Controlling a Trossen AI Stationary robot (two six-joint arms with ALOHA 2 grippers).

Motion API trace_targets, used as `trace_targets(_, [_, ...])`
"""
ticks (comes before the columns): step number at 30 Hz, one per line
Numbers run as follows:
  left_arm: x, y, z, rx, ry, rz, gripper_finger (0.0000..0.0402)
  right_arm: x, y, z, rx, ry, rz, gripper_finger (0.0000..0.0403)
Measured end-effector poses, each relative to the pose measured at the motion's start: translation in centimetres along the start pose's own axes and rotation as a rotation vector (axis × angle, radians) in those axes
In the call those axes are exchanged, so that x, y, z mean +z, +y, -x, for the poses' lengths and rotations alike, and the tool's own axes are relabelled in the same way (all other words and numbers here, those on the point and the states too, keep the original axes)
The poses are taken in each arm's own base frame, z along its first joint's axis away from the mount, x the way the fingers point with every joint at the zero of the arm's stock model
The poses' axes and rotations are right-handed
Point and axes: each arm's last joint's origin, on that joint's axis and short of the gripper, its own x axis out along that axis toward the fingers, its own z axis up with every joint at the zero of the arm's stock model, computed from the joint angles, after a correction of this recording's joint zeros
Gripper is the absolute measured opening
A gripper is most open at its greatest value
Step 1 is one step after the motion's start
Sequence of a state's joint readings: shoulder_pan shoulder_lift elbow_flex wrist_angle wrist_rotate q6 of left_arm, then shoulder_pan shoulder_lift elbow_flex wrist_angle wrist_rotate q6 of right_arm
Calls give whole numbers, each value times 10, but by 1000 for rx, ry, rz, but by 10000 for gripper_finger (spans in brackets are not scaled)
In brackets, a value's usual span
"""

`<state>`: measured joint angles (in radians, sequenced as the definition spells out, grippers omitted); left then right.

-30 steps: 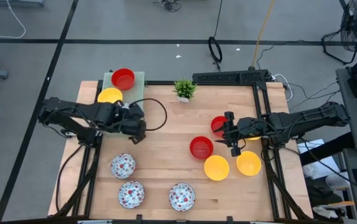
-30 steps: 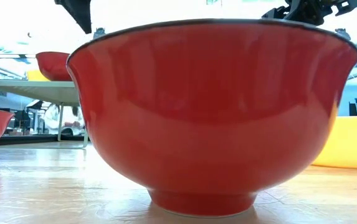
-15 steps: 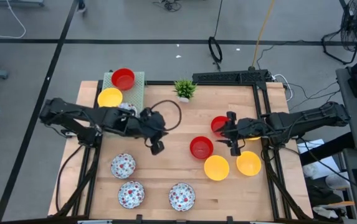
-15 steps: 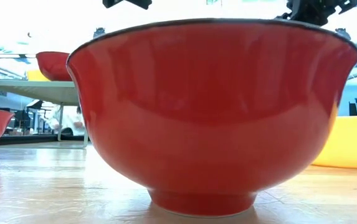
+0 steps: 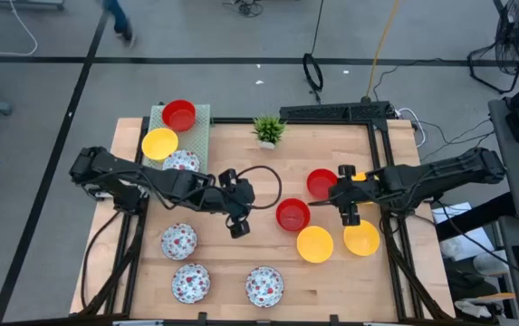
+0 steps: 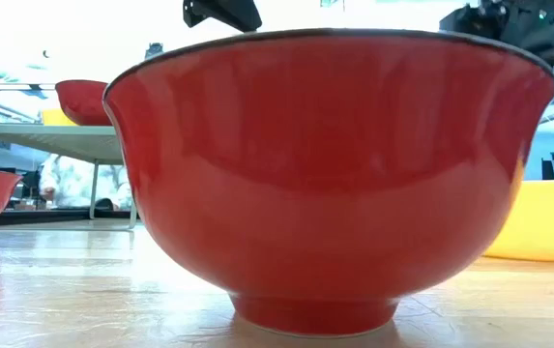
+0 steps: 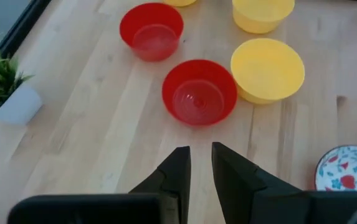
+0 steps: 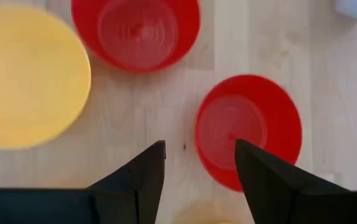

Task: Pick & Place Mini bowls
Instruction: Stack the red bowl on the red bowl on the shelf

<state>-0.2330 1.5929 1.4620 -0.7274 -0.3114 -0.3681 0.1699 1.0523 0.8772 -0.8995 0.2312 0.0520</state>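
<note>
Two red mini bowls [image 5: 293, 215] [image 5: 322, 183] and three yellow ones [image 5: 314, 244] [image 5: 361, 237] stand on the table's right half. My left gripper [image 5: 236, 222] hovers left of the nearer red bowl [image 7: 199, 92], fingers a little apart with nothing between them. My right gripper [image 5: 348, 213] hangs open above the table near the farther red bowl [image 8: 248, 128], touching nothing. Three floral bowls [image 5: 178, 241] [image 5: 190, 282] [image 5: 264, 285] sit at the near left. In the low view the nearer red bowl [image 6: 330, 174] fills the picture.
A green mat [image 5: 200, 122] at the far left carries a red bowl [image 5: 178, 115] and a yellow bowl [image 5: 159, 143]; a floral bowl [image 5: 182, 161] sits at its near edge. A potted plant [image 5: 269, 129] stands at the far edge. Bare wood lies mid-table.
My left gripper has swung from beside the mat toward the table's right, ending close to the nearer red bowl, and has tipped downward. The floral bowl by the mat shows where the arm stood before. My right gripper has sunk a little and tipped downward.
</note>
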Motion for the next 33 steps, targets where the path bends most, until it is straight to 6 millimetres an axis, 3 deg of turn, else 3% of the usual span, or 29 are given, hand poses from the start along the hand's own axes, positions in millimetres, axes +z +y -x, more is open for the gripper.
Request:
trace_targets(9, [-3,-4,-8,6,22,43,67,5,6,-30,-7,133,145,175])
trace_targets(16, [-3,-5,-4,-3,14,46,67,-13,-1,-62,-17,194,141,164])
trace_targets(24, [-3,-7,-4,-5,15,43,67,-14,-11,-72,-10,228,94,157])
trace_targets(33, [-3,-6,-4,-5,15,43,67,-14,-9,-93,-7,316,84,154])
